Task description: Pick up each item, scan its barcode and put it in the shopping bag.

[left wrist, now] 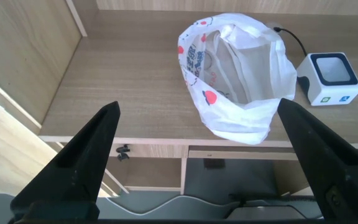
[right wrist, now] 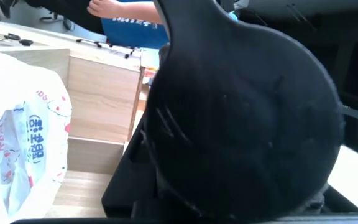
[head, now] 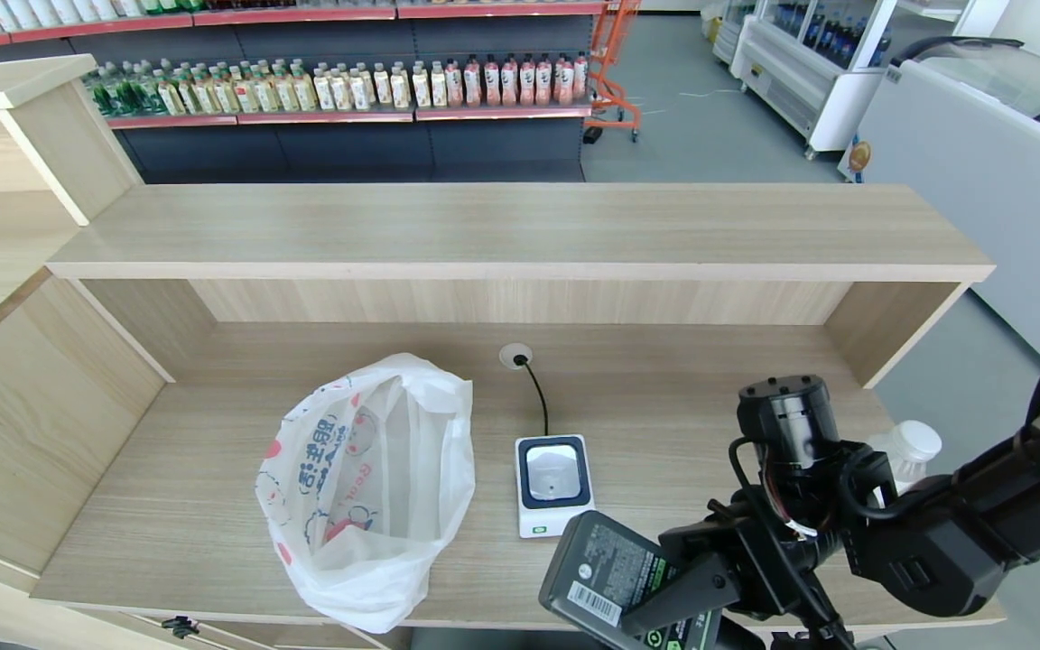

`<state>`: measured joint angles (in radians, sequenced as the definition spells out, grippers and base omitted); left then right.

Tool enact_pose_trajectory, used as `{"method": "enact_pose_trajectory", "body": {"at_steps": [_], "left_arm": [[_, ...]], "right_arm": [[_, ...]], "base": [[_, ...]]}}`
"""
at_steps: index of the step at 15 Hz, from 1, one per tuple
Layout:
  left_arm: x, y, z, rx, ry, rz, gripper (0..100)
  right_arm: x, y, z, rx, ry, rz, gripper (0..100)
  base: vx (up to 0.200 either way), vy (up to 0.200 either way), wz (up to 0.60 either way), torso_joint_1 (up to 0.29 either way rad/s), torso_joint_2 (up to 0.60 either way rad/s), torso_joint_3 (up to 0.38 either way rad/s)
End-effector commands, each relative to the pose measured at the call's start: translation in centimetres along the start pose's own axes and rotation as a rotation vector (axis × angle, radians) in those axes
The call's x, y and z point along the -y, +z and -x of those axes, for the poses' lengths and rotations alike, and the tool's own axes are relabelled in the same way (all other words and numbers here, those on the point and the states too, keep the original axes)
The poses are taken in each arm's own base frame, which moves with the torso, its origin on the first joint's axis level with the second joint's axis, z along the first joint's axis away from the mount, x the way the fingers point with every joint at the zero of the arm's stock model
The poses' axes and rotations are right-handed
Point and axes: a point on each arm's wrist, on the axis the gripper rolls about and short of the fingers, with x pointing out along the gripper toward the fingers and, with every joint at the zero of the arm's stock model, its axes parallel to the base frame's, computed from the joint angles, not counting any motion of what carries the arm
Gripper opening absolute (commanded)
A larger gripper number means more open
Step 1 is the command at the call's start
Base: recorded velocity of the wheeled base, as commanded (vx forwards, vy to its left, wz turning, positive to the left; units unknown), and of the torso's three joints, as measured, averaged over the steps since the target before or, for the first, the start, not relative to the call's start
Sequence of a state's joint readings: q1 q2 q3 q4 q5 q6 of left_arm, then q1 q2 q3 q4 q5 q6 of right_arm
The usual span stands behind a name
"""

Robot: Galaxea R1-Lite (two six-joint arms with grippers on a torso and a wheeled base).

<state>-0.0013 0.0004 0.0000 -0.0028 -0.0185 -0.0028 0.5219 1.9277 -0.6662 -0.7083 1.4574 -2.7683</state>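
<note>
One dark pack point(head: 601, 560), barcode up, long axis slanting, in clenched right hand point(head: 678, 596).

shopping bag point(head: 366, 487) left of scanner point(head: 554, 483), pack point(head: 606, 569) before it, bottle point(head: 910, 449) right.

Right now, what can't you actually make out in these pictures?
Shopping bag: its bottom, head view, hidden by its own folds.
White-capped bottle: head view, mostly behind the right arm.
Dark packet in the right hand: lower part cut off by the head view's bottom edge; it blocks the right wrist view.
</note>
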Motion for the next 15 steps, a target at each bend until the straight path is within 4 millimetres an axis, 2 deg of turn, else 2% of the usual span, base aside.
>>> {"method": "enact_pose_trajectory", "body": {"at_steps": [1, 11, 13, 15], "left_arm": [[0.0, 0.0, 0.0, 0.001, 0.0, 0.0, 100], [0.0, 0.0, 0.0, 0.001, 0.001, 0.0, 100], [0.0, 0.0, 0.0, 0.001, 0.001, 0.0, 100], [0.0, 0.0, 0.0, 0.001, 0.0, 0.0, 100]], "right_arm": [[-0.2, 0.0, -0.1, 0.001, 0.0, -0.005, 0], [0.0, 0.0, -0.1, 0.003, -0.002, -0.017, 0], [1.1, -0.4, -0.4, 0.013, -0.007, -0.093, 0], [3.0, -1.3, -0.6, -0.011, 0.031, -0.288, 0]], "base": [[0.0, 0.0, 0.0, 0.0, 0.0, 0.0], [0.0, 0.0, 0.0, 0.0, 0.0, 0.0], [0.0, 0.0, 0.0, 0.0, 0.0, 0.0], [0.0, 0.0, 0.0, 0.0, 0.0, 0.0]]}}
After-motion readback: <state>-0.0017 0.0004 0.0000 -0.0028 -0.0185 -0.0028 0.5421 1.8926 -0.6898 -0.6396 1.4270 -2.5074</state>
